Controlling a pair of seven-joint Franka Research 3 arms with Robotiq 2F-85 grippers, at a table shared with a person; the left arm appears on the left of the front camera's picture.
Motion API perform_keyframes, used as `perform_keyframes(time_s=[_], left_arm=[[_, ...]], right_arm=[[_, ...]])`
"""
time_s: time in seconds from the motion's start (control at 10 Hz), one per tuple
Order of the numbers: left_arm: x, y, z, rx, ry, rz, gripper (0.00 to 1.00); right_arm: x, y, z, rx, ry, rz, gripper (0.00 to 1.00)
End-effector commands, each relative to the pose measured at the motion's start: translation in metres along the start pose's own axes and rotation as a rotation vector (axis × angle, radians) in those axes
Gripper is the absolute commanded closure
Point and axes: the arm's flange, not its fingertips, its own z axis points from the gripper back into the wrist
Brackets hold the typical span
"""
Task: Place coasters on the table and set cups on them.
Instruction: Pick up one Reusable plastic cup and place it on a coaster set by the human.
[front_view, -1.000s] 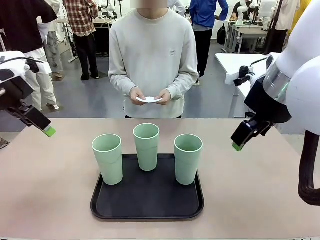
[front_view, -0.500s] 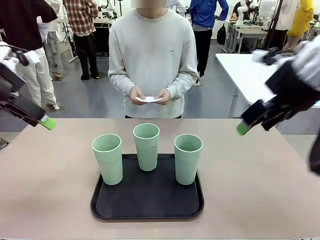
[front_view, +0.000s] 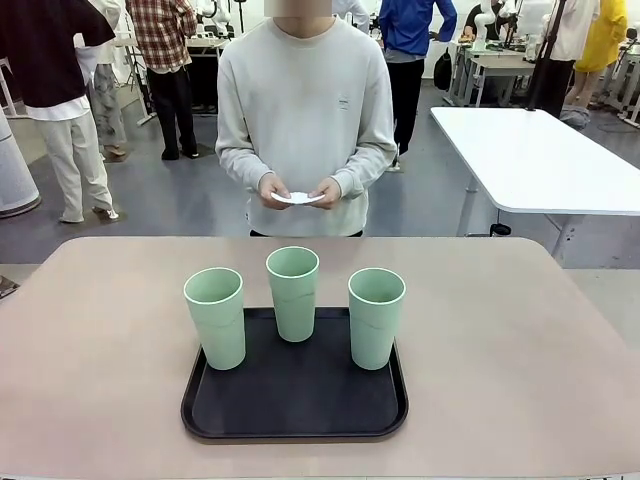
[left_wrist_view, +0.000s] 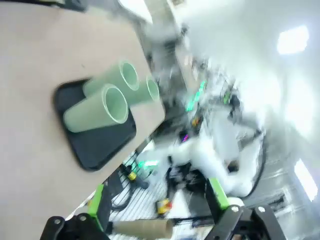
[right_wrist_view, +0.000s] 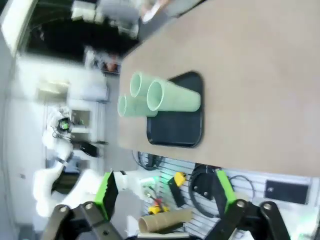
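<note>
Three mint-green cups stand upright on a black tray (front_view: 230, 415) in the middle of the tan table (front_view: 510, 340): a left cup (front_view: 215, 317), a middle cup (front_view: 293, 292) and a right cup (front_view: 376, 317). At the far edge a person holds a small stack of white coasters (front_view: 298, 198) in both hands. My left gripper (left_wrist_view: 156, 197) is open and empty, high off the table, with the cups (left_wrist_view: 97, 107) far from it. My right gripper (right_wrist_view: 165, 194) is also open and empty, well away from the cups (right_wrist_view: 175, 97) and the tray (right_wrist_view: 175, 131).
A white rectangular table (front_view: 540, 150) stands beyond the right rear corner. Other people stand farther back on the left. Bare tabletop lies all around the tray.
Both arms have swung outward and upward out of the front view, the left arm to the left and the right arm to the right. The person and the cups have not moved.
</note>
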Motion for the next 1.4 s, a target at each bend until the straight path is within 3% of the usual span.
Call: perform_keyframes(time_s=[0.0,0.2,0.4,1.2,1.3], left_arm=[[0.017,0.023,0.057,0.018,-0.108,0.171,0.00],[0.019,0.053,0.100,0.019,-0.100,0.247,0.00],[0.023,0.076,0.124,0.056,-0.087,0.304,0.00],[0.013,0.079,0.104,0.097,-0.034,0.281,0.00],[0.024,0.083,0.110,0.087,-0.056,0.331,0.00]], right_arm=[[0.024,-0.050,-0.007,0.016,0.065,-0.188,0.00],[0.036,-0.078,0.009,0.029,0.114,-0.243,0.00],[0.039,-0.090,0.017,0.033,0.090,-0.278,0.00],[0.040,-0.097,0.043,0.036,0.056,-0.281,0.00],[0.036,-0.096,0.036,0.013,0.057,-0.305,0.00]])
